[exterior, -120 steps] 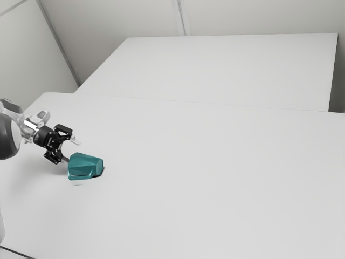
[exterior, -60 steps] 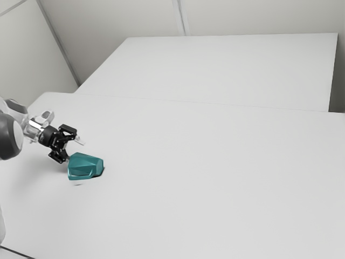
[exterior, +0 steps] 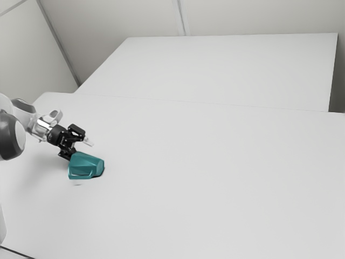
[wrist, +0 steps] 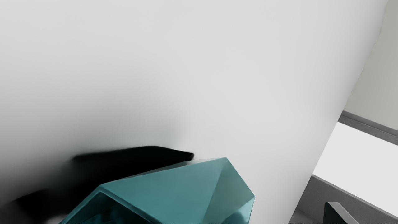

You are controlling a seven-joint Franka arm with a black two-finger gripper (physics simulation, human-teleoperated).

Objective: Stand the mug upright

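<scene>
Gripper (exterior: 81,149) open: fingers (exterior: 88,142) spread, mug (exterior: 86,166) not pinched between them. One tip stands clear at about 1 o'clock of the grip centre, exterior view. Other tip is out of sight behind the mug's far-left corner; can't tell if it touches. Arm (exterior: 12,136) comes in from 10 o'clock, low, hand tilted toward the table (exterior: 210,178).

Mug sits roughly 5 to 6 o'clock of the gripper, very close, and at 8 o'clock of the exterior view's centre. Lying on its side, not upright. Wide end toward 9 o'clock, narrow end toward 3. Wrist view has the open mouth (wrist: 107,214) sideways, dark inside, plus a hard shadow (wrist: 130,161) along one flank. Handle: can't make it out. Small grey mark (exterior: 77,185) on the table at about 6 to 7 o'clock of the mug, source unclear.

Judgement: job not done as things lie; needs a hold on the mug, then a turn onto its base.

Risks: hand looks off-centre on the mug, so closing from here could have one finger shove the wall and slide or roll it before the other makes contact. Faceted, tapering sides may let the pads slip toward the narrow end. A grip near the rim could let it pivot during the turn. Low hand could scrape the table if it rotates without lift. Released while tilted, the mug would likely topple back onto its side.
</scene>
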